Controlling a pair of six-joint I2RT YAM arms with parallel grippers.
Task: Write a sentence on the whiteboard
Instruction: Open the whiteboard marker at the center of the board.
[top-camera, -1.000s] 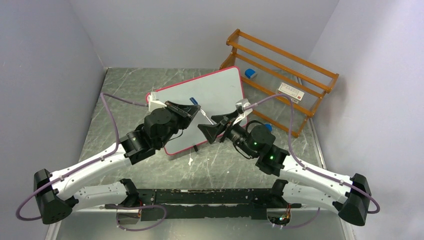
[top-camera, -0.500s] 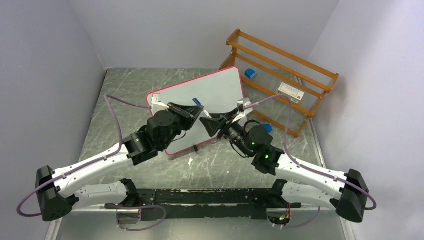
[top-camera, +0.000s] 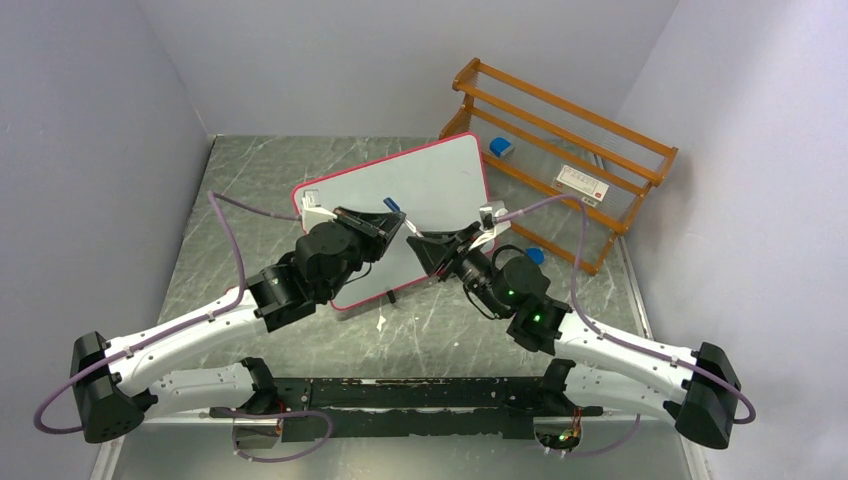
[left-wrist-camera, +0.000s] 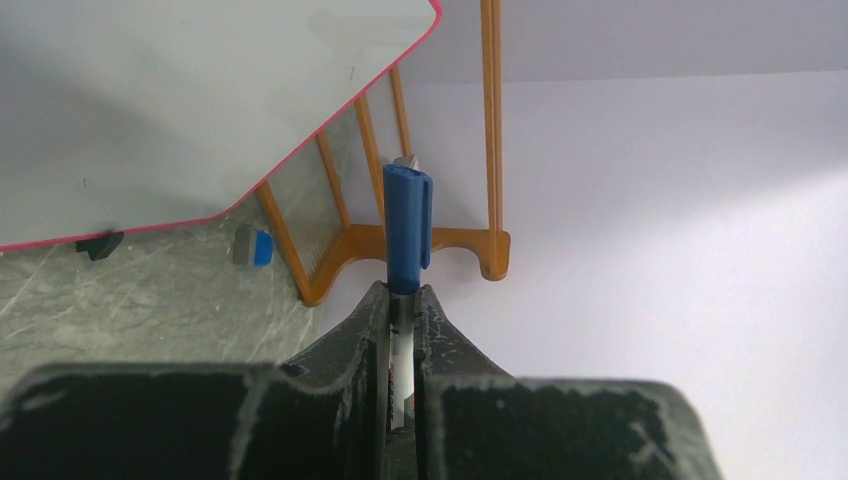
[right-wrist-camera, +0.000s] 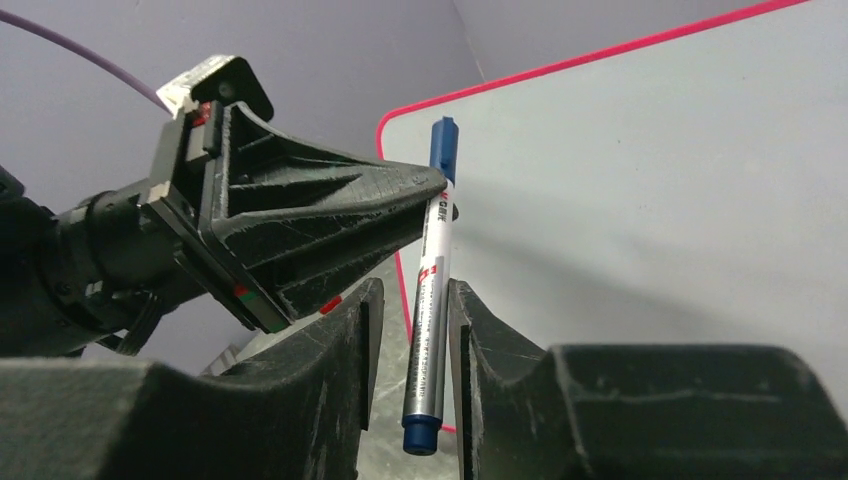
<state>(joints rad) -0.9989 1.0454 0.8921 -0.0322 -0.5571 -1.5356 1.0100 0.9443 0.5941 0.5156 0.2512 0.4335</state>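
Observation:
The whiteboard (top-camera: 440, 175) lies blank on the table, white with a pink-red rim. It also shows in the left wrist view (left-wrist-camera: 200, 100) and the right wrist view (right-wrist-camera: 650, 180). No sentence shows on it. My left gripper (top-camera: 396, 226) (left-wrist-camera: 402, 295) is shut on a marker (top-camera: 393, 204) with a silver barrel and blue cap (left-wrist-camera: 406, 225), held above the board. My right gripper (top-camera: 418, 243) (right-wrist-camera: 412, 290) is open, its jaws on either side of the marker's barrel (right-wrist-camera: 430, 310) near its lower end. The two grippers meet tip to tip.
An orange wooden rack (top-camera: 560, 160) stands at the back right with a white label card (top-camera: 583, 180). A small blue block (top-camera: 500, 148) lies by the rack and another blue thing (top-camera: 536, 255) behind my right wrist. Grey walls close in on both sides.
My left gripper has kept almost still with the marker. My right gripper has been closing on it, so the marker's barrel now sits between its open jaws.

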